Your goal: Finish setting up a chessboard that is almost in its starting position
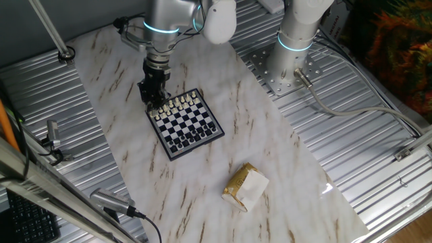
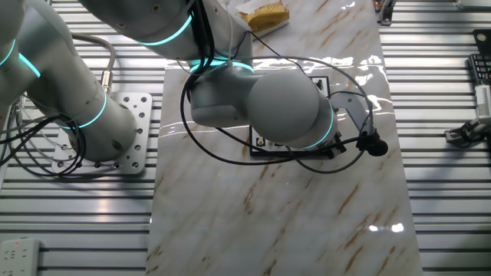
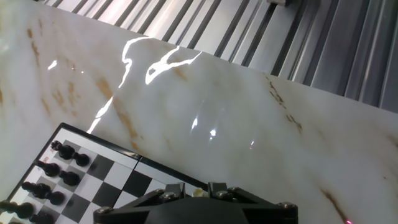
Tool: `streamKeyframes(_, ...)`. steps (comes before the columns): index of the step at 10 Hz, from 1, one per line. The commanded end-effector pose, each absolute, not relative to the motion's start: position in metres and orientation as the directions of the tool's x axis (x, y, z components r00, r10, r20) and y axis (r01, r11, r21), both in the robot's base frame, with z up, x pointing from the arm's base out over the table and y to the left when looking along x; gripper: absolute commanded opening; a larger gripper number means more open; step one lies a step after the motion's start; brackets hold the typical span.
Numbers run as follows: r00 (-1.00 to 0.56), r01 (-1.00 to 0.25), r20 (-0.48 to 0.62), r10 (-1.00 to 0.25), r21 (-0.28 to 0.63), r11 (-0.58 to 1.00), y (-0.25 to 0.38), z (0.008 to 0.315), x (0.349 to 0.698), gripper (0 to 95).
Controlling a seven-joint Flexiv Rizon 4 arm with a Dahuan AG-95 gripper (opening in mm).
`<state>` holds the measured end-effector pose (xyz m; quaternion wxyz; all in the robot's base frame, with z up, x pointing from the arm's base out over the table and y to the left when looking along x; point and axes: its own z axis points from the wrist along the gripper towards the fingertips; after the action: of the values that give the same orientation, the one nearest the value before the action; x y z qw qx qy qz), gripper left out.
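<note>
The chessboard (image 1: 191, 129) lies on the marble tabletop, white pieces (image 1: 181, 103) in rows on its far side and black pieces (image 1: 192, 140) on its near side. My gripper (image 1: 154, 101) is low over the board's far left corner, by the white rows. In the hand view the fingers (image 3: 176, 190) close round a small pale chess piece (image 3: 198, 193) above the board's edge (image 3: 106, 163); black pieces (image 3: 62, 169) stand at lower left. In the other fixed view the arm hides nearly all of the board (image 2: 259, 142).
A tan-and-white paper packet (image 1: 246, 187) lies on the marble near the front, also in the other fixed view (image 2: 263, 13). A second arm's base (image 1: 297, 40) stands on a metal plate at the back right. Ribbed metal surrounds the marble slab.
</note>
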<state>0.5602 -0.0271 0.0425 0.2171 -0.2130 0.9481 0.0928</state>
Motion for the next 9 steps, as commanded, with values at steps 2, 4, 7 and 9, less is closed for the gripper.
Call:
streamKeyframes(2,-0.823,-0.441,-0.433,-0.367,0.08,0.894,-0.027,0.048,0.559,19.0)
streamKeyframes(4,-0.835,-0.435,-0.408,-0.368,0.08,0.897,-0.027,0.056,0.56,19.0)
streamKeyframes(7,-0.877,-0.406,-0.306,-0.371,0.058,0.912,-0.022,0.074,0.564,19.0)
streamKeyframes(9,-0.922,-0.355,-0.176,-0.344,0.038,0.934,-0.014,0.093,0.569,19.0)
